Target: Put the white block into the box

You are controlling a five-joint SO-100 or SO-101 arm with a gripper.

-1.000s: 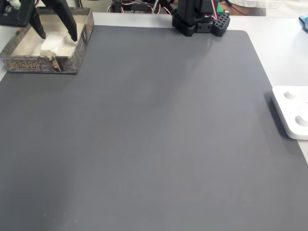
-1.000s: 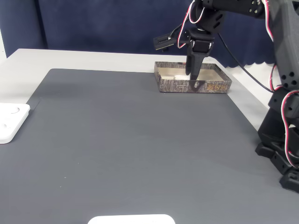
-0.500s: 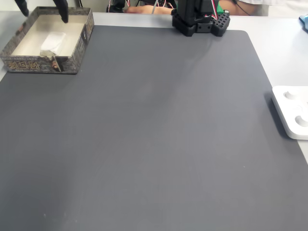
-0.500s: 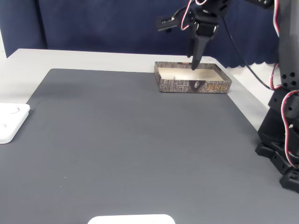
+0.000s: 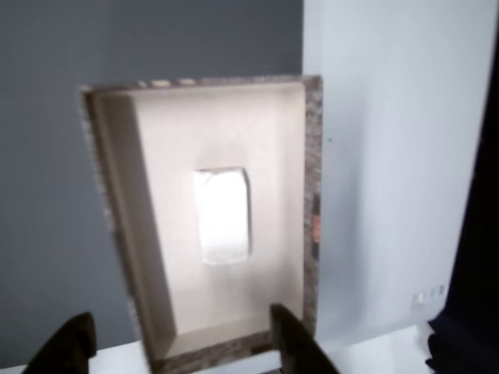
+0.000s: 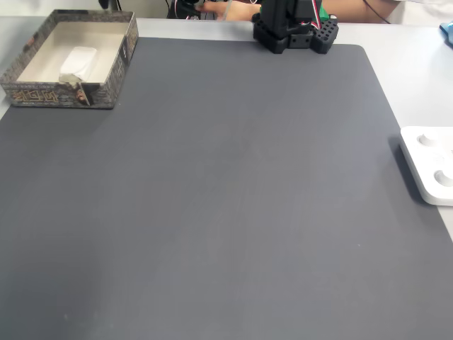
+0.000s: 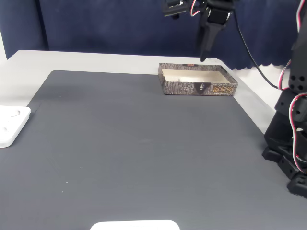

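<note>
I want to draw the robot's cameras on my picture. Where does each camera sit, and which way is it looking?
Other view: rides by the claw, looking straight down into the box at the white block; two dark fingertips show.
A fixed view: high above the grey mat, looking down; the arm's base shows.
Another fixed view: low at the table's side, looking across; the arm and claw show.
All three share the box.

White block (image 5: 223,215) lying in box (image 5: 311,195), box at mat's (image 6: 233,198) far-left corner in a fixed view
</note>
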